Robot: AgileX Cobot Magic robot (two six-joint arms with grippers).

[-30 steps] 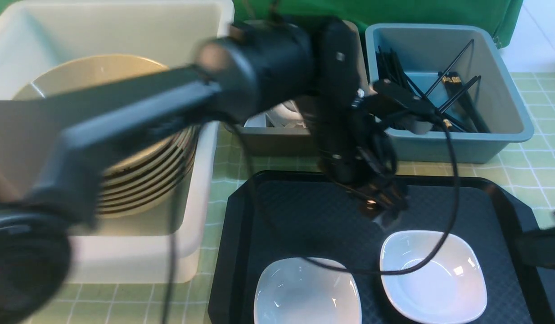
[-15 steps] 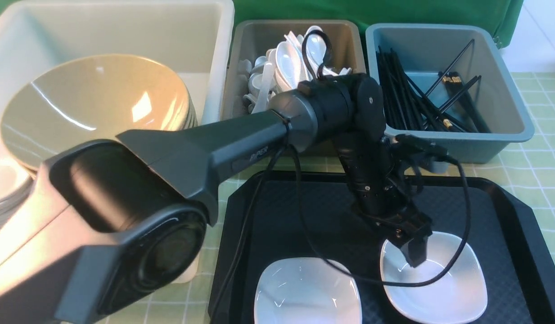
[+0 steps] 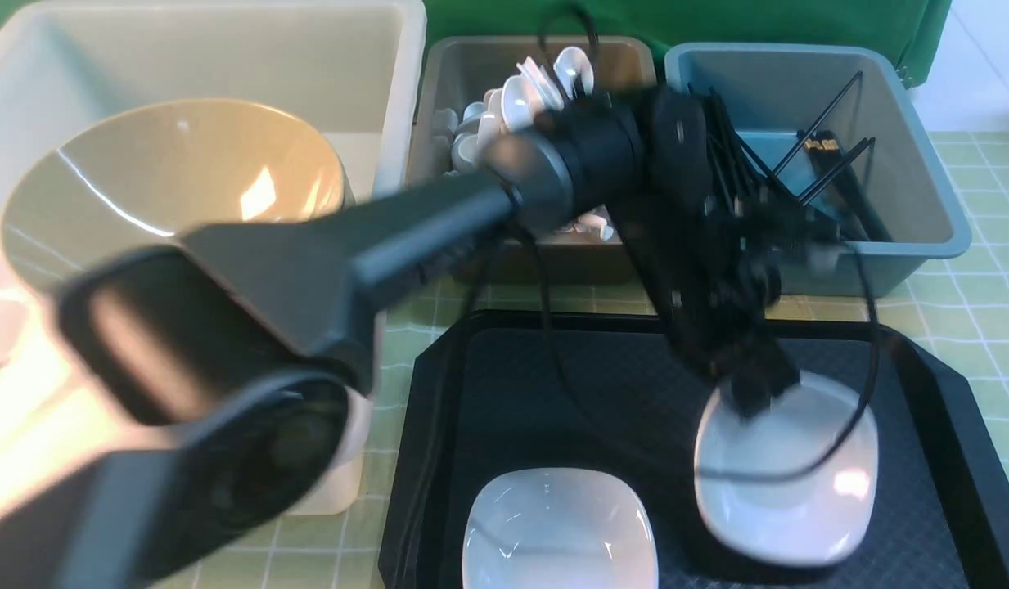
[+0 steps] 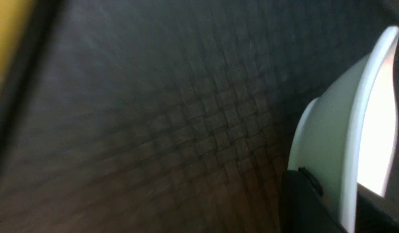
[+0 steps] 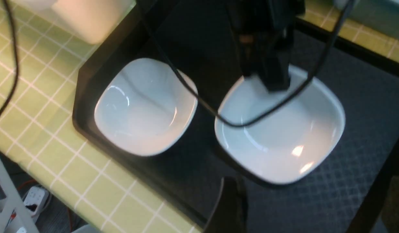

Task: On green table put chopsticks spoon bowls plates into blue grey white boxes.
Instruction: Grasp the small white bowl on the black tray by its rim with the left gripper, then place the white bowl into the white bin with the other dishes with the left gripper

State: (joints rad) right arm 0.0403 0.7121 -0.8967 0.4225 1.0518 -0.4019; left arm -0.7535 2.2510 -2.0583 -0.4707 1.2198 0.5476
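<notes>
My left gripper [image 3: 754, 394] is shut on the far rim of the right-hand white plate [image 3: 786, 491], which hangs tilted just above the black tray [image 3: 553, 393]. The left wrist view shows that plate's rim [image 4: 351, 129] clamped between the fingers [image 4: 299, 200]. A second plate [image 3: 557, 532] lies flat in the tray to its left. My right gripper [image 5: 303, 207] is open and empty, high up to the right of the held plate [image 5: 283, 139]. Tan bowls [image 3: 168, 180] are stacked in the white box [image 3: 226, 24]. Spoons [image 3: 520, 98] fill the grey box [image 3: 455, 82], and chopsticks [image 3: 831, 180] lie in the blue box [image 3: 921, 245].
The green table [image 3: 979, 286] shows around the tray and boxes. My left arm [image 3: 349, 254] stretches across in front of the white and grey boxes, its cable looping over the held plate. The table's near edge [image 5: 89, 207] runs close to the tray.
My left gripper came down onto the right plate's far rim, shut on it and raised it, so the plate is now tilted off the tray. The right gripper stayed open.
</notes>
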